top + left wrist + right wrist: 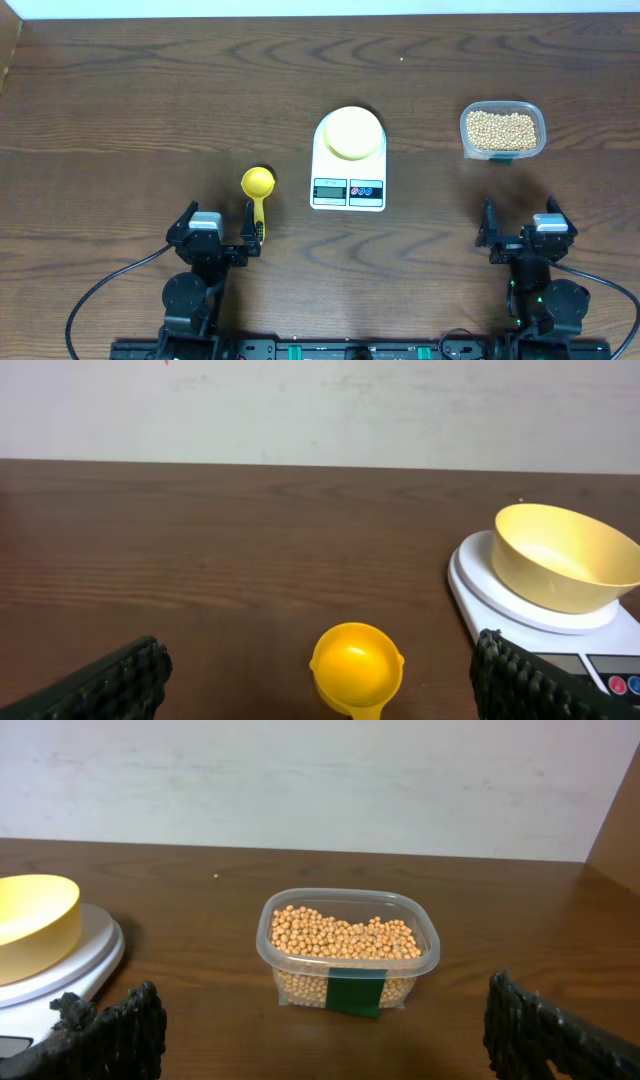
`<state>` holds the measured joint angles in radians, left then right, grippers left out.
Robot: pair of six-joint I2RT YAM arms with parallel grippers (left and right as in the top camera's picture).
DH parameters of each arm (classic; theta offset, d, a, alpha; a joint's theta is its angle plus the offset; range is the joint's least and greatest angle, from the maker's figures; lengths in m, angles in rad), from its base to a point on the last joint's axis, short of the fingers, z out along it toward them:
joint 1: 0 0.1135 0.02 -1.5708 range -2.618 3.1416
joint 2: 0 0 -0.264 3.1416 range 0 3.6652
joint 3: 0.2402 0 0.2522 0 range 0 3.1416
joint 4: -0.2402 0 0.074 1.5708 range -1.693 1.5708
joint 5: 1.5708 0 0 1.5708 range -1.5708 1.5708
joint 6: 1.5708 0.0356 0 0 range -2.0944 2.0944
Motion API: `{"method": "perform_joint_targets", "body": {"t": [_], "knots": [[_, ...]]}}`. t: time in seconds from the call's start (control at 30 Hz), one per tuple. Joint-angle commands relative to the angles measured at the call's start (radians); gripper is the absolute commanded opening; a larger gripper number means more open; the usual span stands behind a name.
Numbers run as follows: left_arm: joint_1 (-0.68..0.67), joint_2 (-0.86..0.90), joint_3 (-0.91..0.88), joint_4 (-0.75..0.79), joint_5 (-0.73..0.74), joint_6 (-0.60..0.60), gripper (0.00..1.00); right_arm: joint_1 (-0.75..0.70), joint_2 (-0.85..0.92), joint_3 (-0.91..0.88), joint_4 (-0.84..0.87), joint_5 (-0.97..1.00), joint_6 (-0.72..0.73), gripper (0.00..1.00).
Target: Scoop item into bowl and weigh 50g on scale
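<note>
Tan beans (501, 129) fill a clear plastic tub (502, 153) at the right; the beans (343, 937) and tub (348, 965) also show in the right wrist view. The pale yellow bowl (351, 133) sits empty on the white scale (348, 189) at the centre; the bowl (560, 555) and scale (470, 585) also show in the left wrist view. A bright yellow scoop (257, 190) lies left of the scale, its cup (357, 664) beyond my left fingers. My left gripper (218, 227) is open and empty at the scoop's handle. My right gripper (517, 228) is open and empty, short of the tub.
The dark wood table (150, 100) reaches a pale wall at the back. A green tape strip (356, 992) marks the tub's near side. The scale's display and two buttons (347, 190) face the near edge.
</note>
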<state>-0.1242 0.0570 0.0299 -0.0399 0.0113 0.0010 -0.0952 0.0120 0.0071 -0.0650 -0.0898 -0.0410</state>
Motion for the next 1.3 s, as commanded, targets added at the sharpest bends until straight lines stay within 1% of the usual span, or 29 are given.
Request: {"method": "perform_joint_targets", "body": {"t": [0.0,0.2,0.37,0.63,0.87,1.0,1.13,1.27], "knots": [[0.006,0.002,0.042,-0.022,-0.047,0.009,0.97,-0.008,-0.006,-0.002,-0.005,0.008,-0.013,0.99],[0.006,0.022,0.138,-0.126,-0.088,-0.002,0.97,-0.008,-0.006,-0.002,-0.005,0.008,-0.013,0.99],[0.006,0.106,0.237,-0.151,-0.103,-0.002,0.97,-0.008,-0.006,-0.002,-0.005,0.008,-0.013,0.99],[0.006,0.352,0.441,-0.241,-0.103,-0.001,0.98,-0.008,-0.006,-0.002,-0.005,0.008,-0.013,0.99],[0.006,0.587,0.656,-0.356,-0.102,0.003,0.97,-0.008,-0.006,-0.002,-0.005,0.008,-0.013,0.99],[0.006,0.714,0.799,-0.469,-0.101,0.003,0.97,-0.008,-0.006,-0.002,-0.005,0.008,-0.013,0.99],[0.025,0.851,0.983,-0.629,-0.094,0.002,0.97,-0.008,-0.006,-0.002,-0.005,0.008,-0.013,0.99],[0.066,0.984,1.157,-0.76,-0.019,0.006,0.98,-0.008,-0.006,-0.002,-0.005,0.008,-0.013,0.99]]}}
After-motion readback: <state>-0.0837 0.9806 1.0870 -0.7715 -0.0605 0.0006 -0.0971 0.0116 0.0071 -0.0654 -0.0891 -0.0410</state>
